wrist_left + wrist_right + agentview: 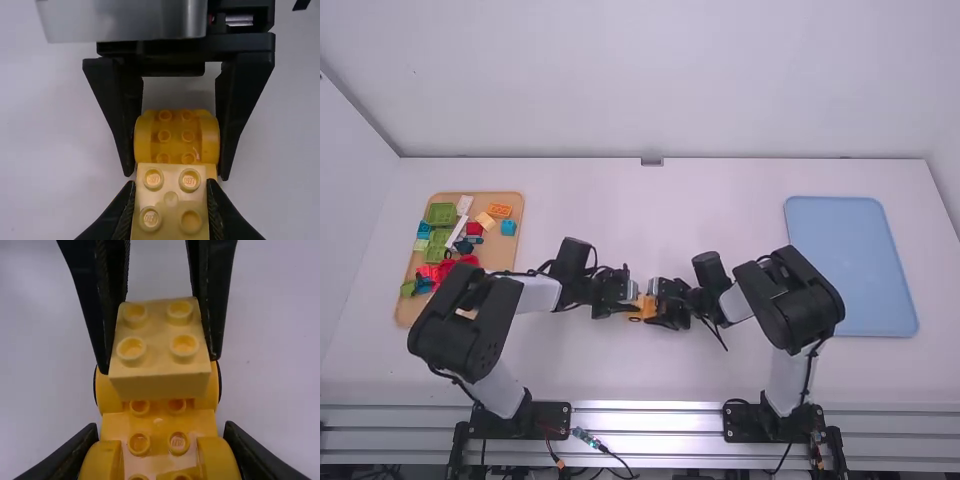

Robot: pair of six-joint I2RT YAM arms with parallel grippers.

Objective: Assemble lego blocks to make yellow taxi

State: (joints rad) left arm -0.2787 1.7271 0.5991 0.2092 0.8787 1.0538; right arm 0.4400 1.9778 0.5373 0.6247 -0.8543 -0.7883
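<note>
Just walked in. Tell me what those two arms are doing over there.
They're putting together a yellow toy taxi. The left pincer grips a square, pale yellow plastic block over a deeper yellow, studded plastic car base, which the right pincer holds. Whether the block is already pressed down, I can't tell. More coloured blocks lie on a flat, light brown tray on the left side of the table.

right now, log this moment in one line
left gripper: holding pale yellow block | right gripper: holding deep yellow car base | block: over one end of base | seated: cannot tell
</note>
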